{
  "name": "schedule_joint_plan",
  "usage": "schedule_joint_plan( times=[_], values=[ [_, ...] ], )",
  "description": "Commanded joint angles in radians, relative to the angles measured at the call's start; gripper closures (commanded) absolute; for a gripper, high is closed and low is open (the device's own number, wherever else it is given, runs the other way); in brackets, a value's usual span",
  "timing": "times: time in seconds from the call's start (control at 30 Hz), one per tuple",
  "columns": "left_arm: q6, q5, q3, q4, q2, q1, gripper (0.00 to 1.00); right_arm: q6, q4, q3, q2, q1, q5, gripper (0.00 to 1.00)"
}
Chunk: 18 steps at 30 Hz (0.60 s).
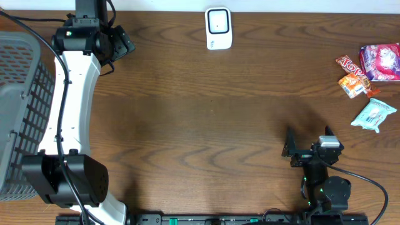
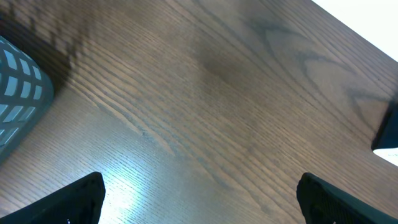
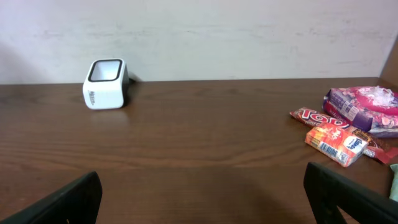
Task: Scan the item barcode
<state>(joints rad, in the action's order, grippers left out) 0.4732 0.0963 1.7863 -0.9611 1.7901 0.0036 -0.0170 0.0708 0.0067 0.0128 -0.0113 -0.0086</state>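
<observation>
The things to scan lie in a loose group at about 2 to 3 o'clock on the tabletop (image 1: pixel 206 119). There is a pink bag (image 1: pixel 381 61), a red bar (image 1: pixel 347 64) touching it, an orange pack (image 1: pixel 352 85) against the bar, and a teal packet (image 1: pixel 373 115) a little apart toward 4 o'clock. The task does not say which one is meant. The white scanner (image 1: pixel 219 28) stands at 12 o'clock, well apart from them, with its window facing up.

All four look light and wrapped in glossy film, so they will probably be slippery and will crumple under a hard squeeze. The pink bag looks puffy and soft, and a pinch may only catch loose film. The orange pack looks blocky and the stiffest, so a hold across its short sides should carry it without folding. The teal packet is flat and limp, but nothing crowds it; its long edges seem the best place to grip. A barcode shows on the orange pack's side, so the held item will likely need turning above the scanner.

The right tool (image 3: pixel 202 186), at 5 o'clock, has its jaws spread wide and holds nothing. The left tool (image 2: pixel 202 196), at 11 o'clock beside the gray basket (image 1: pixel 19 112), is also wide apart and empty.
</observation>
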Motion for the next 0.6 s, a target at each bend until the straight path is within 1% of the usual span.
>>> schedule_joint_plan(
  times=[0.0,0.57],
  values=[
    [-0.005,0.013,-0.002,0.0,0.003,0.001,0.02,0.011,0.005,-0.001,-0.008,-0.002,-0.009,0.01],
    [-0.006,0.025,-0.002,-0.013,0.003,0.001,0.02,0.011,0.004,-0.001,-0.008,-0.002,-0.009,0.01]
  ],
)
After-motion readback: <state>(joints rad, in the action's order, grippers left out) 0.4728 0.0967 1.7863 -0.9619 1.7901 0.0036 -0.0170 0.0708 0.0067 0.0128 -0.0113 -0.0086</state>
